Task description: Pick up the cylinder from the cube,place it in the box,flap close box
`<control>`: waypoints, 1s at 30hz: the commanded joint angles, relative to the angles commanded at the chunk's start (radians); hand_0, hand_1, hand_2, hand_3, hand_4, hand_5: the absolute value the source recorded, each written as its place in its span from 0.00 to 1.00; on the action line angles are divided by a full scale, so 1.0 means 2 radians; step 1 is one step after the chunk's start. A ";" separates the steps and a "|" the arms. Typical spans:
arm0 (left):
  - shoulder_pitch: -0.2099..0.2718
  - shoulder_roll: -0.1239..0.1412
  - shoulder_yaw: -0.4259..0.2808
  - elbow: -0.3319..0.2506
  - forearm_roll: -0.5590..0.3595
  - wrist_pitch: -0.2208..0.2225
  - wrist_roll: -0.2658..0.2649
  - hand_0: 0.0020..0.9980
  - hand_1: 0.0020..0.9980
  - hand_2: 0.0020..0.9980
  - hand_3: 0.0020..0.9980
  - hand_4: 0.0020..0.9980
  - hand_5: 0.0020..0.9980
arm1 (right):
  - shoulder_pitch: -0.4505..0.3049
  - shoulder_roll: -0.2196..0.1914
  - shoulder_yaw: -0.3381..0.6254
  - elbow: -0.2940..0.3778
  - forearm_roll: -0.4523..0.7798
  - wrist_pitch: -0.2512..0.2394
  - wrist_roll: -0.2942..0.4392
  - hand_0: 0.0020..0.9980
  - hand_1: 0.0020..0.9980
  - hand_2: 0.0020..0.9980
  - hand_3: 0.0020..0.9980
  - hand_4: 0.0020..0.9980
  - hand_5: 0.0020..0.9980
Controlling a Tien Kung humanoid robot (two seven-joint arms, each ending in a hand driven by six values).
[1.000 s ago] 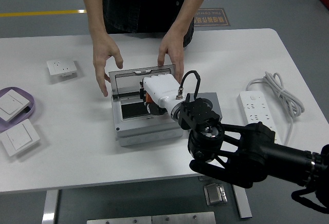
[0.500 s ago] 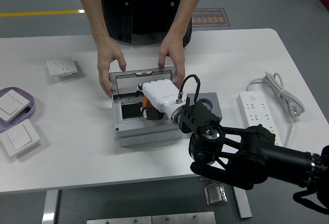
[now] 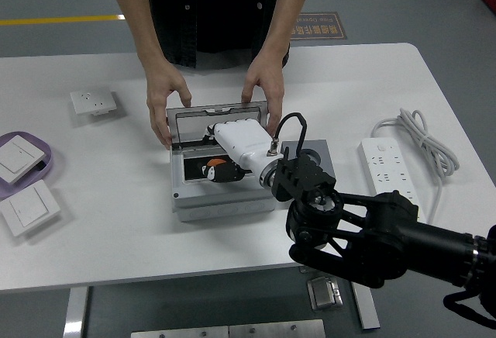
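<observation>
Right hand [image 3: 236, 146] over the open box [image 3: 225, 179], placing step; cylinder [image 3: 213, 170] at its fingers, grip state unclear. Person's hands [image 3: 167, 94] steady the lid [image 3: 218, 115]. Next: release, withdraw, flap shut.

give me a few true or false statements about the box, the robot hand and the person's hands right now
1. The person's hands rest at the box's upright lid. True.
2. The right robot hand is over the open box. True.
3. The box is fully closed. False: the lid stands up and the dark inside shows.
4. The power strip lies left of the box. False: it lies to the right.
5. A wall switch lies on the table left of the box. True.
6. The left robot hand holds the lid. False: no left arm shows.
</observation>
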 joint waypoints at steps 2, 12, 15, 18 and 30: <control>0.000 0.000 -0.001 -0.001 0.001 0.000 0.000 0.63 0.62 0.56 0.64 0.71 0.29 | -0.007 -0.008 0.012 0.011 0.022 -0.002 0.006 0.73 0.66 0.68 0.67 0.73 0.43; 0.001 -0.001 0.011 0.000 -0.014 -0.003 0.004 0.63 0.62 0.56 0.64 0.71 0.29 | -0.019 -0.065 0.066 0.107 0.196 -0.034 0.048 0.72 0.66 0.68 0.67 0.76 0.44; 0.000 -0.001 0.014 0.000 -0.016 -0.004 0.004 0.63 0.62 0.56 0.64 0.71 0.29 | 0.000 -0.068 0.073 0.119 0.231 -0.042 0.047 0.72 0.66 0.68 0.67 0.76 0.44; 0.000 0.000 0.015 0.001 -0.017 -0.004 0.004 0.63 0.62 0.56 0.64 0.71 0.29 | 0.028 -0.065 0.067 0.106 0.246 -0.047 0.046 0.66 0.64 0.66 0.65 0.76 0.48; -0.005 0.006 0.020 -0.001 -0.018 -0.010 0.009 0.63 0.62 0.56 0.64 0.71 0.29 | 0.109 -0.035 0.007 -0.012 0.266 -0.055 0.087 0.65 0.63 0.65 0.64 0.73 0.47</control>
